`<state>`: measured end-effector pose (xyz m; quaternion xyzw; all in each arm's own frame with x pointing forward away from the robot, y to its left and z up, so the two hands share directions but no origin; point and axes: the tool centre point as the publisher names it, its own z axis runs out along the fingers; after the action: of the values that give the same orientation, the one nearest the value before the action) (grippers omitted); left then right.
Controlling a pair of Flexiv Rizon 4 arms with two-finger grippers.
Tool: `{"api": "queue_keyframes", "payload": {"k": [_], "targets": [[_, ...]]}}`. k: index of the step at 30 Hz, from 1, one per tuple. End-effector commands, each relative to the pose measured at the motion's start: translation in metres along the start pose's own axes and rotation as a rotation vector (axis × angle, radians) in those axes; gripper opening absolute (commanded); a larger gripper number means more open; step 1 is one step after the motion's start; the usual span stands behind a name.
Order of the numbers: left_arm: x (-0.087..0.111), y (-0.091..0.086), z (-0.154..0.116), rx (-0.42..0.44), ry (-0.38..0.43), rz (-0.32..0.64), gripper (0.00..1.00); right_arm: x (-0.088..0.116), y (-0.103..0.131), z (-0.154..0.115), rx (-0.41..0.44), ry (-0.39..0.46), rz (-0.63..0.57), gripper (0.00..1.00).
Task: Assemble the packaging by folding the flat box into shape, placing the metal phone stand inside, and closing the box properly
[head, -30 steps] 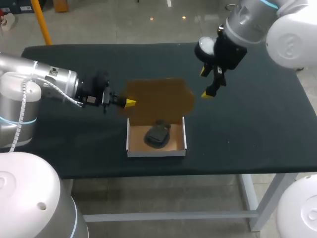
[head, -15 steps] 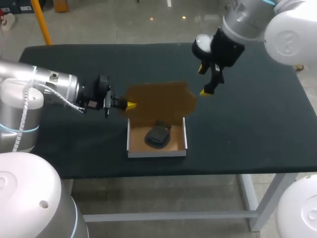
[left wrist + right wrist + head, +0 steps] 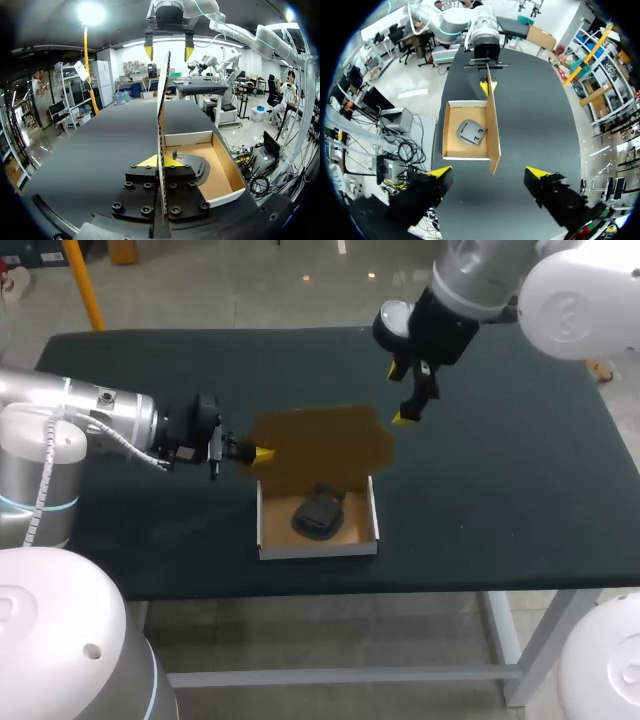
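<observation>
The box (image 3: 318, 536) has white walls and a brown inside, and stands folded near the table's front edge. A dark grey phone stand (image 3: 318, 513) lies inside it. The brown lid (image 3: 320, 445) stands up from the back wall. My left gripper (image 3: 258, 453) is shut on the lid's left edge. In the left wrist view the lid (image 3: 162, 110) runs edge-on between the yellow tips of the left gripper (image 3: 160, 161), beside the tray (image 3: 225, 175) and stand (image 3: 192, 162). My right gripper (image 3: 405, 393) hangs open above the lid's right end. In the right wrist view the right gripper (image 3: 488, 173) hovers over the lid (image 3: 492, 120), tray (image 3: 451, 130) and stand (image 3: 471, 131).
The dark table (image 3: 520, 470) is bare to the right of the box and behind the lid. Its front edge runs just below the box. My left arm (image 3: 100, 420) lies low over the table's left part.
My right gripper has moved left and a little toward the back, still open, nearing the lid's right end. The left gripper keeps its hold on the lid.
</observation>
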<state>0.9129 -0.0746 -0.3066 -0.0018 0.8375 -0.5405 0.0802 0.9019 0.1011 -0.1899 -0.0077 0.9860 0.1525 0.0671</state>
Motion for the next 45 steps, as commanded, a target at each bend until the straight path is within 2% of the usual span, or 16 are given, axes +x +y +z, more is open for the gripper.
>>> {"api": "queue_keyframes", "payload": {"k": [1,6,8,9,12,15,18,20,26,32,38,45], "targets": [[0.001,0.002,0.000,0.001,0.000,0.001,0.00,-0.010,0.015,-0.002,0.038,0.012,0.000,1.00],[0.001,0.002,0.000,0.001,0.000,0.001,0.00,-0.022,0.029,-0.004,0.085,0.011,-0.011,1.00],[0.001,0.002,0.000,0.001,0.000,0.001,0.00,-0.026,0.034,-0.004,0.096,0.007,-0.013,0.82],[0.001,0.002,0.000,0.001,0.000,0.001,0.00,-0.029,0.037,-0.003,0.102,0.005,-0.016,0.77],[0.001,0.002,0.000,0.001,0.000,0.001,0.00,-0.034,0.045,-0.002,0.121,0.003,-0.030,0.75],[0.001,0.002,0.000,0.001,0.000,0.001,0.00,-0.040,0.052,0.002,0.143,0.003,-0.039,0.60],[0.001,0.002,0.000,0.001,0.000,0.001,0.00,-0.045,0.060,0.006,0.161,0.007,-0.048,0.60],[0.001,0.002,0.000,0.001,0.000,0.001,0.00,-0.048,0.064,0.010,0.174,0.015,-0.053,0.50],[0.001,0.002,0.000,0.001,0.000,0.001,0.00,-0.057,0.072,0.024,0.203,0.046,-0.057,0.52],[0.001,0.002,0.000,0.001,0.000,0.001,0.00,-0.064,0.079,0.036,0.214,0.066,-0.067,0.58],[0.001,0.002,0.000,0.001,0.000,0.001,0.00,-0.067,0.088,0.050,0.225,0.098,-0.087,0.55],[0.001,0.002,0.000,0.001,0.000,0.001,0.00,-0.058,0.093,0.058,0.229,0.124,-0.115,0.51]]}}
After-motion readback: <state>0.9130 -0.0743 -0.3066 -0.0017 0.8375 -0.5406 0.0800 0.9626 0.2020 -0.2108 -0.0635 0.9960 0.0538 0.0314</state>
